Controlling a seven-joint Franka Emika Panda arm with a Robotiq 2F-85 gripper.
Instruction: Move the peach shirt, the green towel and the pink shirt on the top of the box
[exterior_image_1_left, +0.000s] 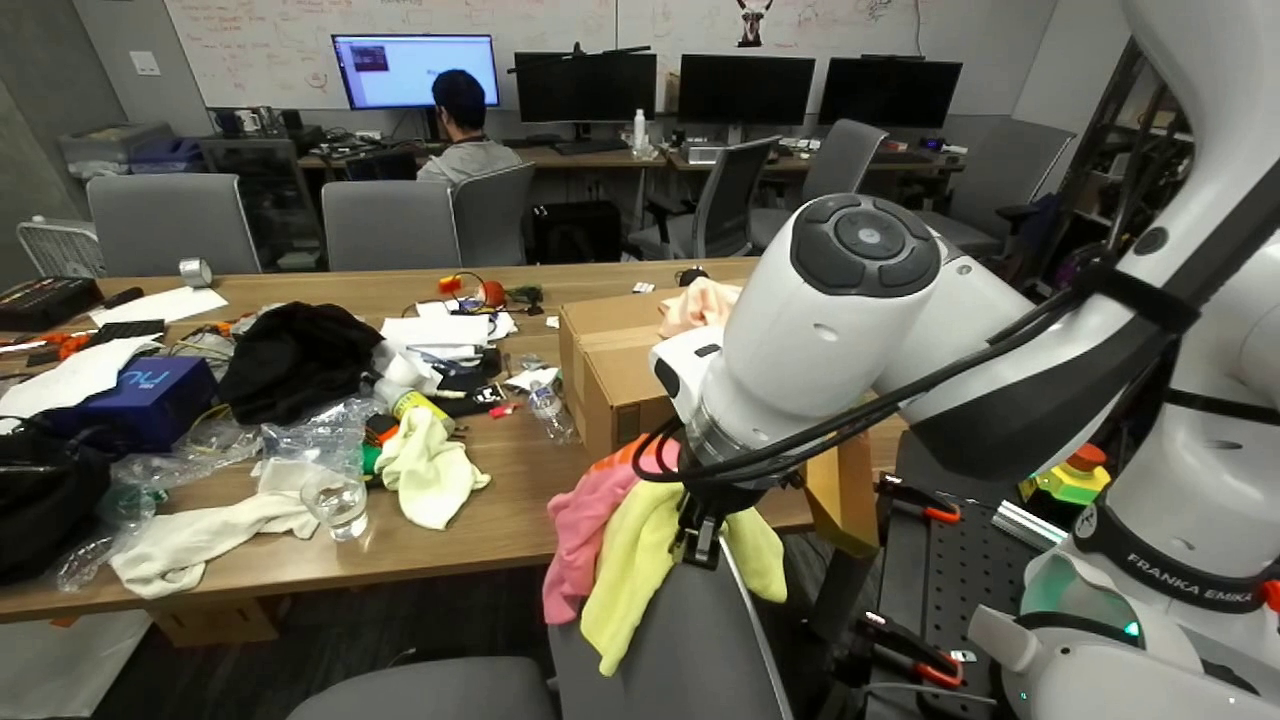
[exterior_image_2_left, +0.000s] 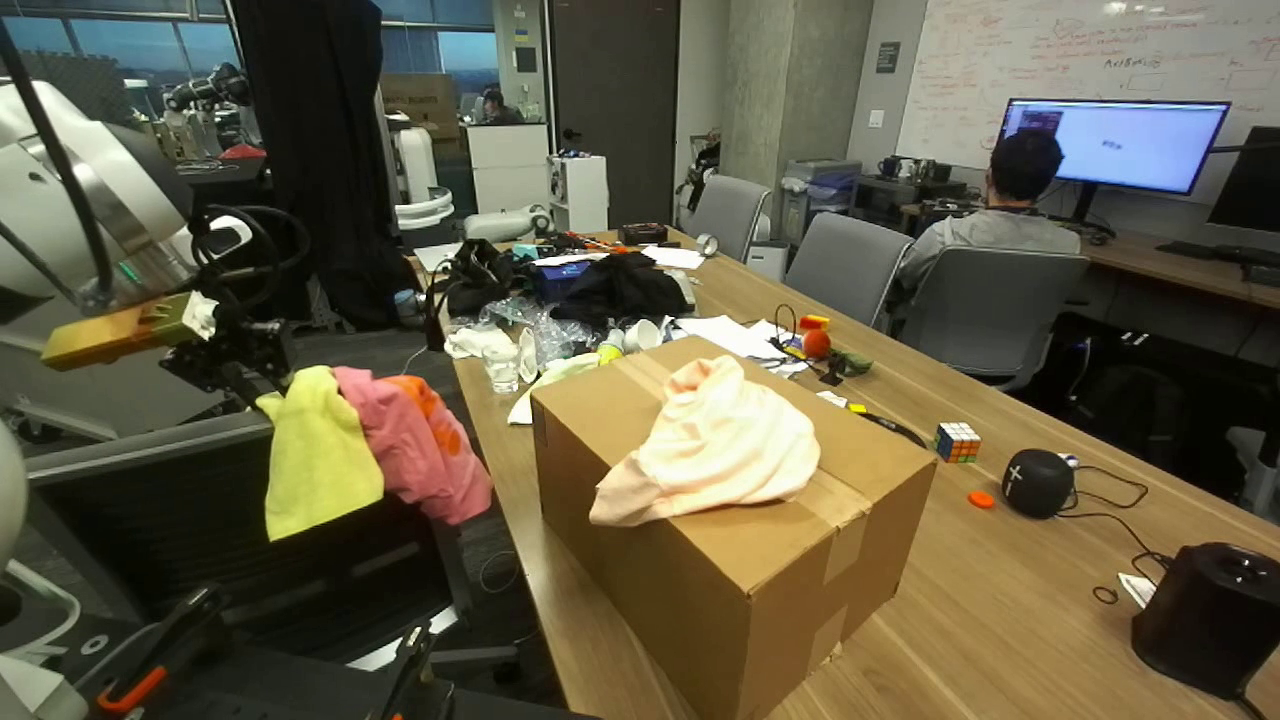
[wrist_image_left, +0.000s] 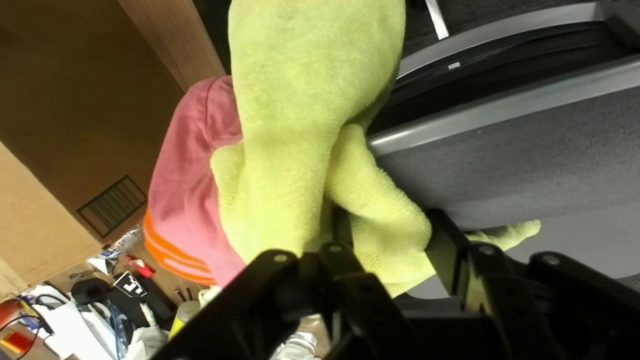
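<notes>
The peach shirt (exterior_image_2_left: 720, 440) lies bunched on top of the brown box (exterior_image_2_left: 640, 580); both also show in an exterior view, the shirt (exterior_image_1_left: 692, 306) partly behind the arm. The green towel (exterior_image_1_left: 630, 570) and the pink shirt (exterior_image_1_left: 580, 530) hang side by side over a chair back. In the wrist view the towel (wrist_image_left: 310, 75) partly covers the pink shirt (wrist_image_left: 195, 185). My gripper (exterior_image_1_left: 698, 540) points down at the chair's top edge, at the towel. In the wrist view its fingers (wrist_image_left: 390, 225) stand part-way apart, with a towel fold between them. The left fingertip is hidden under cloth.
The grey chair back (exterior_image_1_left: 680, 640) stands beside the wooden table (exterior_image_1_left: 520, 520). A plastic bottle (exterior_image_1_left: 550, 410), a glass (exterior_image_1_left: 340, 505) and a smaller pale cloth (exterior_image_1_left: 425, 470) lie left of the box. A speaker (exterior_image_2_left: 1038, 483) and a cube (exterior_image_2_left: 957, 442) stand on its far side.
</notes>
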